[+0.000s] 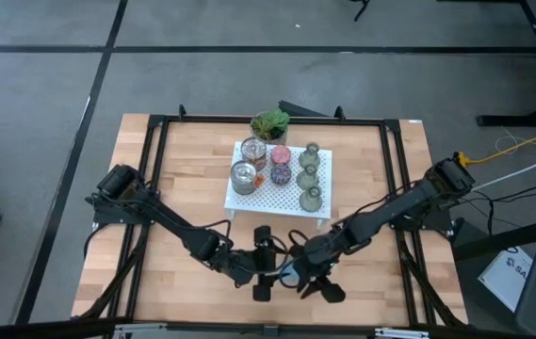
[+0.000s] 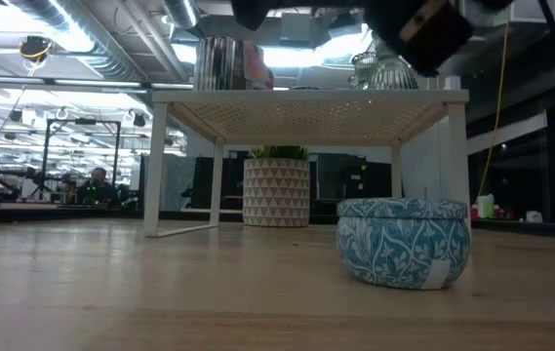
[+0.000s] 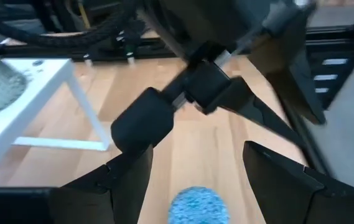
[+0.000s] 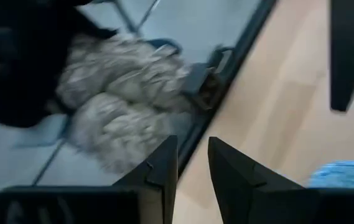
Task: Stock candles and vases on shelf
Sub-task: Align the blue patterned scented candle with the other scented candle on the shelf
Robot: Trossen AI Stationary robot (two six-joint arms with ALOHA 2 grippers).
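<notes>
Both my arms reach in from the table's side edges and meet low at the near edge, wrists nearly touching. My left claw (image 1: pixel 266 282) hangs over the light blue candle (image 2: pixel 403 242), fingers (image 3: pixel 117 180) spread wide w/ the candle's top showing between them in the left wrist view; released, nothing grasped. My right claw (image 1: pixel 322 287) sits just beside it, angled toward the table's near edge. Its fingers (image 4: pixel 164 163) are close together w/ a thin gap, and nothing is between them. The blue candle shows at the edge of that wrist view, off to the side of the fingers, not in them.

The blue candle stands upright on the wood, in front of the shelf (image 1: pixel 249 202), apart from it.

The shelf sits mid-table, toward the far side. On top: two silver tins (image 1: pixel 244 175) on the left side, a pink candle (image 1: pixel 281 156) & a dark candle (image 1: pixel 280 175) in the middle, three green vases (image 1: pixel 309 176) in a row along the right side. A potted plant (image 1: pixel 270 123) stands just behind the shelf.
</notes>
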